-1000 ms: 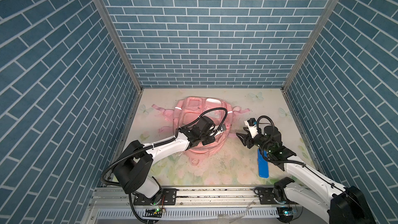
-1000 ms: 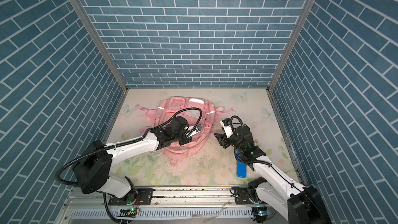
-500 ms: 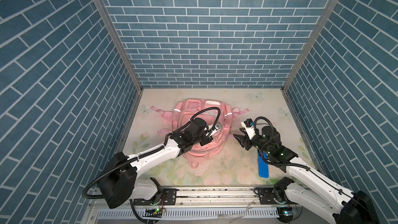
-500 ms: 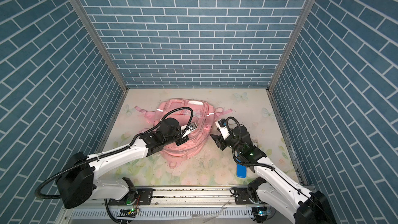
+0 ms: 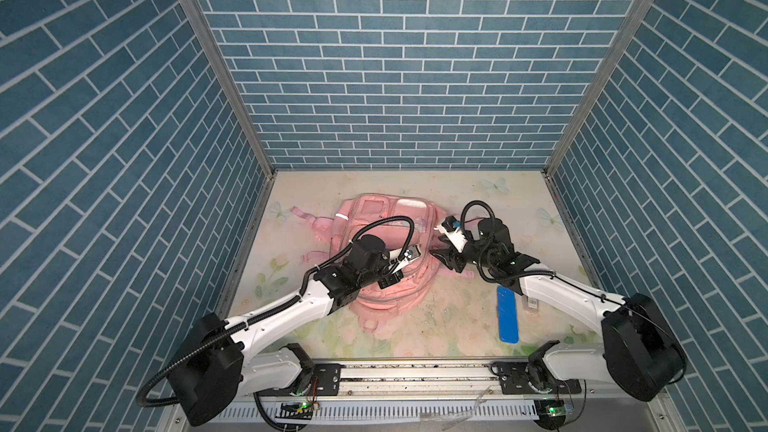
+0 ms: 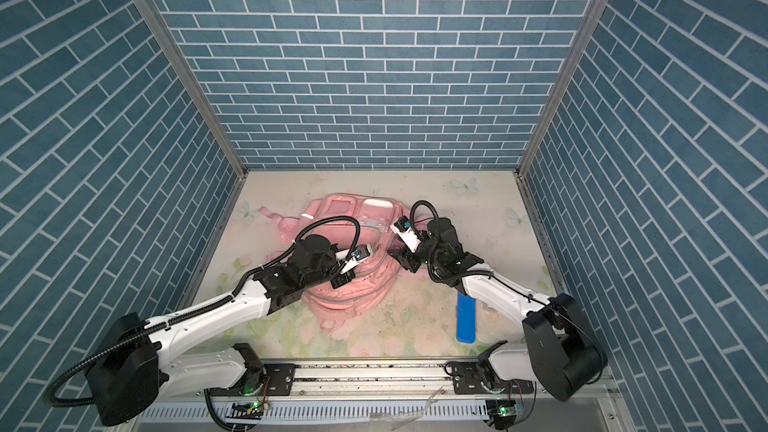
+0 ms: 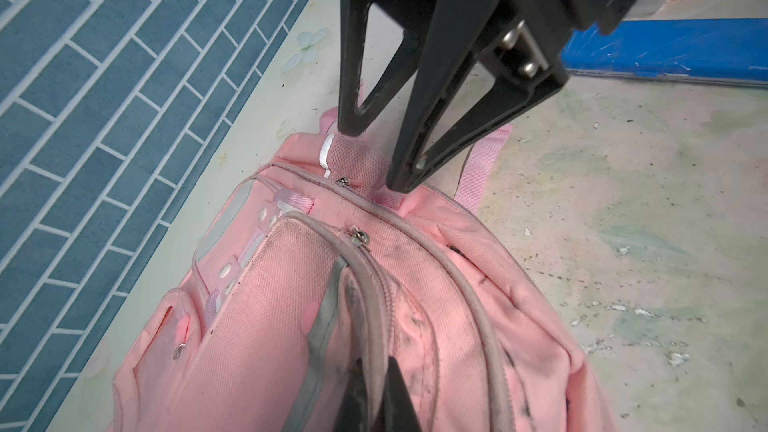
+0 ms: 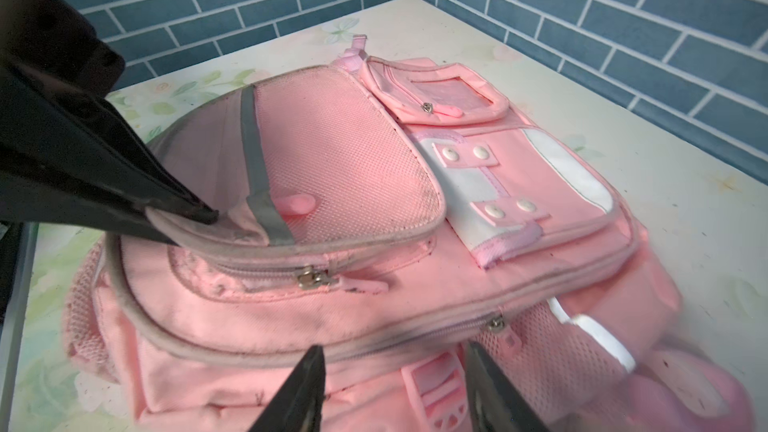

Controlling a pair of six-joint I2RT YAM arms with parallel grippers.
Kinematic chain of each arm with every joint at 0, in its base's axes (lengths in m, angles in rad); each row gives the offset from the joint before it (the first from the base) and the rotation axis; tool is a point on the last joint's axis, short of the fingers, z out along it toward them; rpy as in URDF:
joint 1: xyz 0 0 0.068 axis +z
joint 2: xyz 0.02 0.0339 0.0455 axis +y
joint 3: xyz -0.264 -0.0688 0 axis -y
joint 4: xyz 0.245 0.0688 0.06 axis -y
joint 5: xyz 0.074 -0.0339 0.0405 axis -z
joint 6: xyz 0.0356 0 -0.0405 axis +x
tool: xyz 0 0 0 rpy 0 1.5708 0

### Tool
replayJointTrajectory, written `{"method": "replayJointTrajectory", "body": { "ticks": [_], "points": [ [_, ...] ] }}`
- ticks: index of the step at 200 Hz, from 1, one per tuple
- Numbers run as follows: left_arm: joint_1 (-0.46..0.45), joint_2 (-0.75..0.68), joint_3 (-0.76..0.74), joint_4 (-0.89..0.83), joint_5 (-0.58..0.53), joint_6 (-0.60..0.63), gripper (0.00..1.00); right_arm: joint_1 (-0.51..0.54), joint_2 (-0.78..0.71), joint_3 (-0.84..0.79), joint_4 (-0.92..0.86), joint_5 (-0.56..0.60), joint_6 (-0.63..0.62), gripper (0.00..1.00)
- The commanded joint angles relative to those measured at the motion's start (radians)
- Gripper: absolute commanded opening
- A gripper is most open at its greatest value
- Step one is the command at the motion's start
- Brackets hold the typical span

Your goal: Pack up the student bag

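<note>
— Where is the student bag (image 5: 401, 292), and how would it handle?

— It lies flat on the floral table (image 5: 465, 197), left of the middle, with its front pockets facing up. It is soft cloth that sags between its seams, so I'd judge it light, floppy and not at all fragile. A pinch on plain fabric would only gather a fold. The firmer holds are the piped rims, the webbing and the zip pulls.

— Is anything gripping it?

— The left gripper (image 8: 187, 218) is clamped tight on the grey piping (image 8: 353, 241) of the mesh pocket (image 8: 345, 160) and lifts that rim off the panel below. The right gripper (image 8: 392, 353) stands roughly half open. Its tips are in the air above the bag's edge by the webbing loop (image 7: 390, 199), with nothing clasped between them.

— What's in the pockets?

— I can't tell. The zips in the wrist views look drawn closed, including the one with the main zip pull (image 8: 494, 322), and no pocket shows its inside. The slumped body suggests little is packed.

— Is anything waiting to go in?

— A flat blue case (image 5: 508, 313) lies on the table beside the right arm, well apart from the bag.
</note>
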Motion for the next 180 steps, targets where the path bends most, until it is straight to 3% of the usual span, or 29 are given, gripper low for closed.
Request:
{"method": "replayJointTrajectory", "body": {
  "ticks": [1,27,97,119,149,180],
  "points": [
    [0.036,-0.058,-0.017,0.047,0.13,0.063,0.0,-0.023,0.061,0.025,0.128,-0.167,-0.088,0.54],
    [0.092,-0.07,-0.022,0.048,0.224,0.066,0.0,-0.056,0.134,0.041,0.193,-0.267,-0.115,0.53],
    [0.108,-0.036,0.013,0.023,0.267,0.111,0.0,-0.065,0.309,0.143,0.287,-0.48,-0.055,0.51],
    [0.124,-0.035,0.019,0.014,0.277,0.114,0.0,-0.065,0.316,0.137,0.282,-0.507,-0.071,0.51],
    [0.129,-0.039,0.016,0.01,0.29,0.113,0.0,-0.067,0.273,0.049,0.406,-0.497,-0.062,0.52],
    [0.132,-0.051,0.01,0.008,0.291,0.116,0.0,-0.066,0.257,0.041,0.36,-0.502,-0.109,0.51]
  ]
}}
